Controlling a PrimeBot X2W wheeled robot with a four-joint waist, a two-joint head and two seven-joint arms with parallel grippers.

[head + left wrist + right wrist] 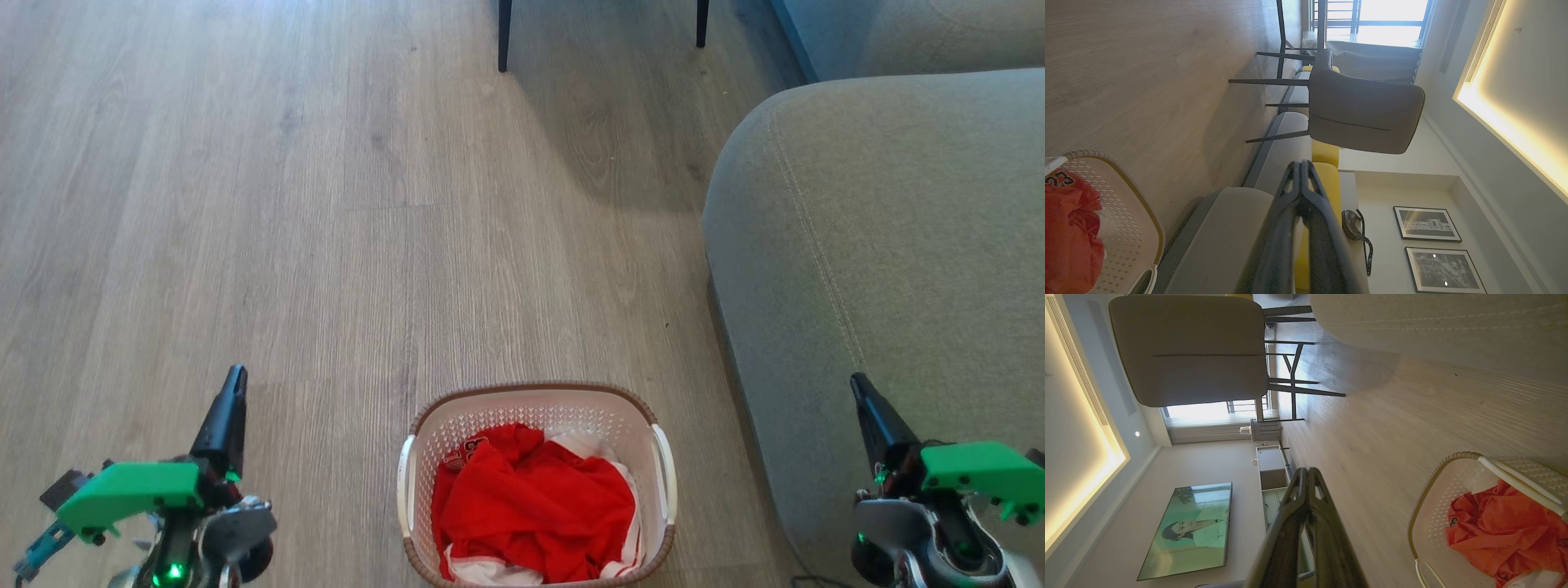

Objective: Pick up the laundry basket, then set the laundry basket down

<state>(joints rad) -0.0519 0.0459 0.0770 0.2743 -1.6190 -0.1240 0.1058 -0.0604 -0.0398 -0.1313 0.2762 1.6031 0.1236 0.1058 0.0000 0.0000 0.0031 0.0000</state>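
Observation:
The laundry basket (pixel 535 404) stands on the wood floor at the bottom centre of the head view, white with perforated walls, a brown woven-look rim and white side handles. Red and white clothes fill it. Well to its left my left gripper (pixel 235 377) is shut and holds nothing. My right gripper (pixel 859 384) sits far to the basket's right, in front of the sofa, shut and empty too. In the left wrist view the shut fingers (pixel 1301 171) point past the basket (pixel 1133 228) at the lower left. The right wrist view has the basket (pixel 1433 522) at the lower right.
A grey sofa arm (pixel 882 269) fills the right side, close beside the basket. Dark chair legs (pixel 504 37) stand at the far top centre; the grey chair (pixel 1363 110) shows in both wrist views. Open wood floor (pixel 286 204) spreads ahead and to the left.

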